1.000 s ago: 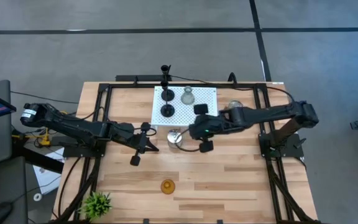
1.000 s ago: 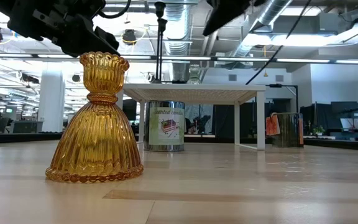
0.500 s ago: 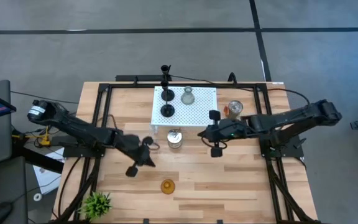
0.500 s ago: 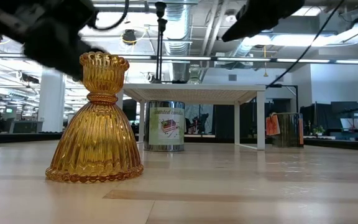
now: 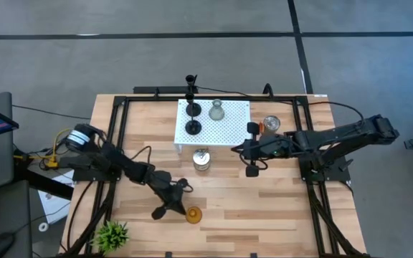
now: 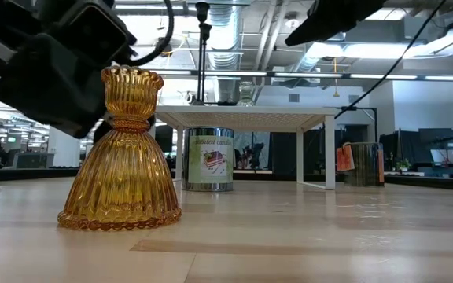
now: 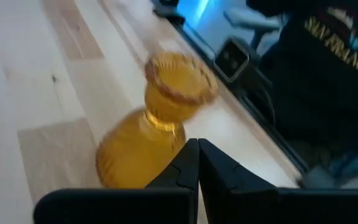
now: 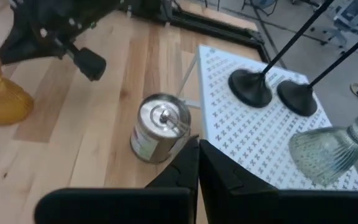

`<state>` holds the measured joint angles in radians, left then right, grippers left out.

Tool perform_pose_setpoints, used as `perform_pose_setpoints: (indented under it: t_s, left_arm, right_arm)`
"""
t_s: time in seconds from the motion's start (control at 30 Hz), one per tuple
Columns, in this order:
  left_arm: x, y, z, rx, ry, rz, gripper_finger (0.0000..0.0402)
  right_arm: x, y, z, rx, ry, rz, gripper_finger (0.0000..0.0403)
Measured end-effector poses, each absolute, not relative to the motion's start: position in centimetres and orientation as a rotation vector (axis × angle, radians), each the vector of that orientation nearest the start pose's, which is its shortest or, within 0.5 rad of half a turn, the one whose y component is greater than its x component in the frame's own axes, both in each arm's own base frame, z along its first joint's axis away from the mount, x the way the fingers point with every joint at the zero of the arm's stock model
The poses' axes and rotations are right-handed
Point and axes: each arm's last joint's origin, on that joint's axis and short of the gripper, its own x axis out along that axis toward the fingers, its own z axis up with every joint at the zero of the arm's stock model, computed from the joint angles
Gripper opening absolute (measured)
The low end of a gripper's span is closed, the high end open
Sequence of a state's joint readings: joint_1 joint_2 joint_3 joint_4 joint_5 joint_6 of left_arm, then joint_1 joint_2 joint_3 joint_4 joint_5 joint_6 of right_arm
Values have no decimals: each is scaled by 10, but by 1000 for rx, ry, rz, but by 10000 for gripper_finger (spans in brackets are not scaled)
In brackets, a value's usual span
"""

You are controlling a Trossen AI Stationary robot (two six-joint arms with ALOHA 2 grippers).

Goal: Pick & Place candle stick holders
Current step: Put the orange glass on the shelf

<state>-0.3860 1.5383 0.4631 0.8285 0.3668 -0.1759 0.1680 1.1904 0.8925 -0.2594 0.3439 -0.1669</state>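
The amber-orange glass holder (image 5: 193, 213) stands upright on its wide base near the table's near edge; it also shows in the low view (image 6: 124, 157) and the left wrist view (image 7: 148, 130). My left gripper (image 5: 184, 208) is shut, its tips right at the holder's left side. Two black holders (image 5: 193, 127) and the pale-green glass holder (image 5: 216, 110) stand on a white perforated stand (image 5: 235, 122). My right gripper (image 5: 236, 149) is shut and empty, above the table just right of the stand's near edge. My left gripper's shut fingertips (image 7: 197, 144) stand level at the neck of the amber holder, coming from the table's left and far side. I cannot tell whether they touch it. The holder stands upright on the table.
A small tin can (image 5: 202, 160) stands just in front of the stand. Another can (image 5: 269, 125) stands right of the stand. A small green plant (image 5: 111, 233) is at the near left corner. A person in a dark shirt (image 7: 328, 62) is beyond the table's near edge.
My left gripper has gone toward the table's near edge, down to the amber holder. My right gripper has drawn back toward the table's right edge, away from the can and the stand. The amber holder has stayed in place.
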Motion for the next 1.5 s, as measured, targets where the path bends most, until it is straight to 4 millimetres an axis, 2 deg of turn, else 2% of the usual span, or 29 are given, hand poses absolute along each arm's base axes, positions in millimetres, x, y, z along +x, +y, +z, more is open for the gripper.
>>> perform_pose_setpoints:
  t_s: [0.3,0.43,0.6,0.8,0.93,1.13,1.27,1.33,1.5]
  left_arm:
    - [285,-126,148,-179,312,-726,4]
    - [306,-129,152,-128,257,-717,6]
    - [328,-116,162,-41,173,-670,4]
    - [344,-87,170,-4,125,-564,4]
    - [350,-71,174,13,103,-554,4]
    - [353,-61,175,6,100,-565,4]
    - [353,-56,170,-2,153,-550,5]
    - [353,-53,167,-9,192,-541,6]
    - [351,-52,168,-21,220,-561,4]
  right_arm:
    - [248,32,278,-329,625,-118,0]
    - [247,32,277,-342,647,-113,0]
    - [245,32,274,-350,680,-109,0]
    - [244,31,272,-347,701,-110,0]
    - [244,31,272,-347,702,-110,0]
    - [242,32,270,-313,724,-110,0]
    - [239,35,266,-243,760,-44,0]
    - [239,36,260,-202,755,-20,0]
    - [237,37,228,-107,699,3,0]
